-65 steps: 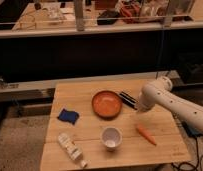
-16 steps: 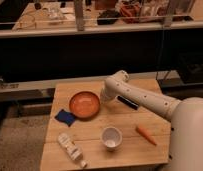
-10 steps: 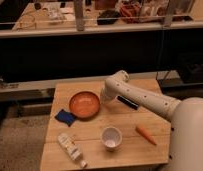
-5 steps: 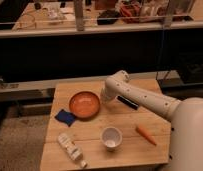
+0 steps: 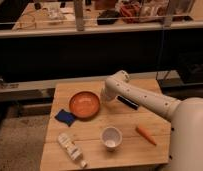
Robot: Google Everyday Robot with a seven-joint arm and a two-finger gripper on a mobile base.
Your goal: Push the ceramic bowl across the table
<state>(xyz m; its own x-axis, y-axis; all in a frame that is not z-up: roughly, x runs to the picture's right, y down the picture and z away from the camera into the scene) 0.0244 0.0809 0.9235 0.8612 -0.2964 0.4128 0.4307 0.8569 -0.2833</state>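
The ceramic bowl (image 5: 85, 104) is a wide, shallow orange dish sitting left of centre on the light-wood slatted table (image 5: 126, 121). My gripper (image 5: 105, 98) is at the end of the white arm that reaches in from the right. It is low over the table, right against the bowl's right rim. The bowl's lower left rim lies next to a blue object.
A blue flat object (image 5: 65, 117) lies left of the bowl. A white cup (image 5: 111, 136) stands in front, a white bottle (image 5: 70, 147) lies at the front left, and a carrot (image 5: 145, 135) at the front right. A black object (image 5: 127, 102) lies behind the arm.
Since 6.5 s ago the arm has swept left and the bowl has slid left toward the blue object. Over the last second nothing has visibly moved.
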